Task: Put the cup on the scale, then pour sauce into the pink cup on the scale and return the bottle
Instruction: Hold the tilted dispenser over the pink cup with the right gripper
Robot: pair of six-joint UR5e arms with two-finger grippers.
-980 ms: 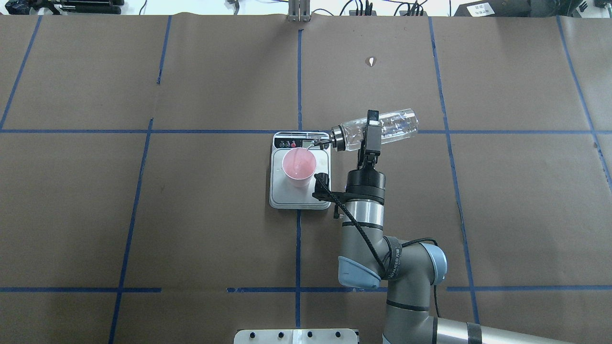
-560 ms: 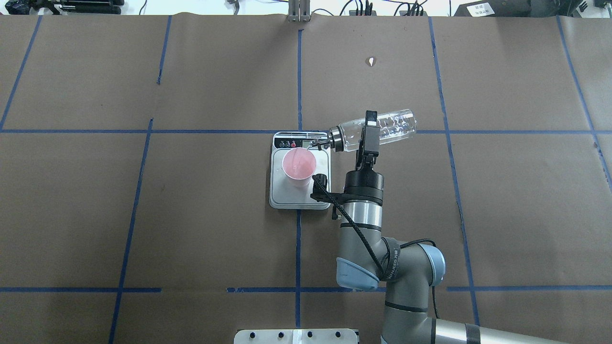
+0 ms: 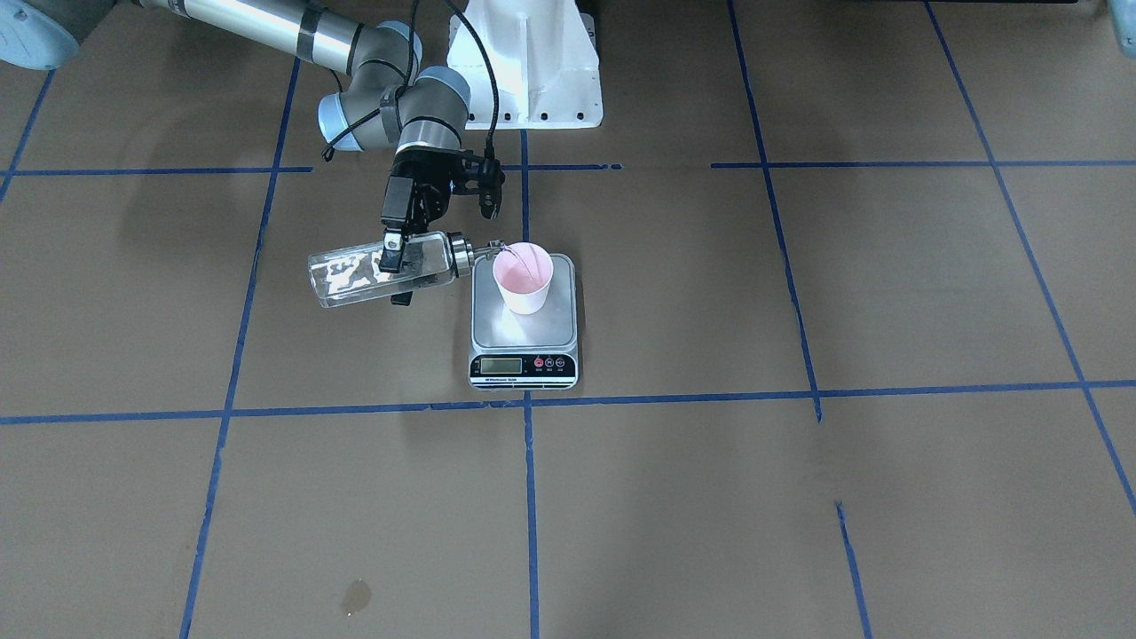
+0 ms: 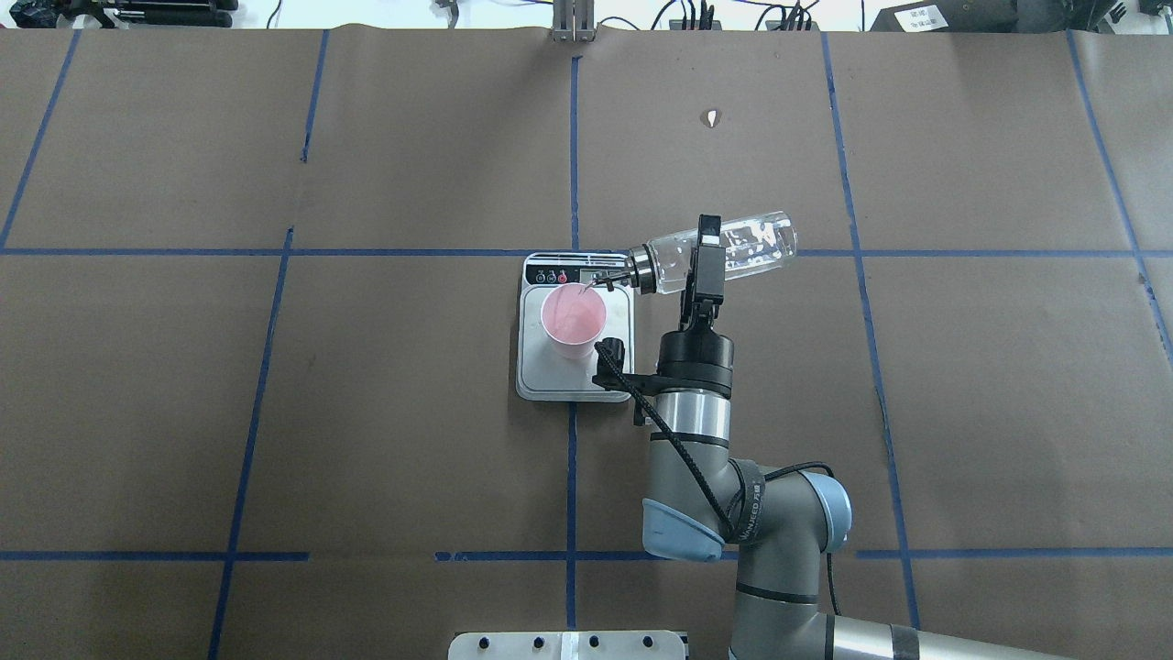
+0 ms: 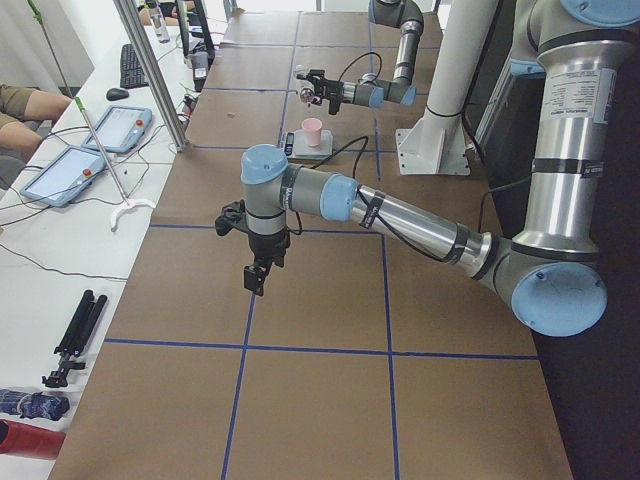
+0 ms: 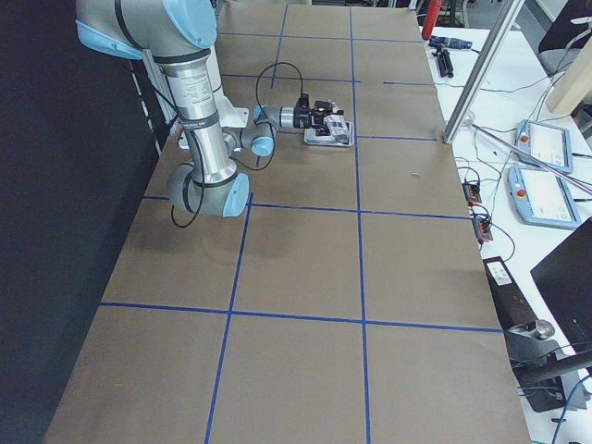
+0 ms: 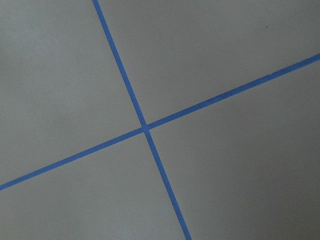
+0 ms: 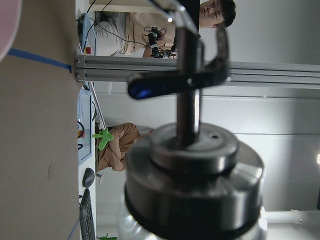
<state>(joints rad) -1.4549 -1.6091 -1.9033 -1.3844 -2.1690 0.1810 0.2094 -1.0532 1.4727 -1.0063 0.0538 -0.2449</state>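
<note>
Bottle (image 4: pixel 759 242) tilts sideways, clamped in the right tool (image 4: pixel 705 261), spout at the rim of the cup (image 4: pixel 573 318) on the scale (image 4: pixel 570 383). The left tool (image 5: pixel 258 276) is wide open.

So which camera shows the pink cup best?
The front-facing view: the cup stands unblocked on the scale. Overhead shows mostly its inside; side views show it tiny at best; the right wrist view catches just an edge.

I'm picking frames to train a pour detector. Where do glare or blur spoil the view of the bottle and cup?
Overhead and front-facing views: sharp and evenly lit, though white glints speckle the bottle. Right wrist view: the pourer cap looms soft-focused, the cup only a blurred pink sliver in the corner.
</note>
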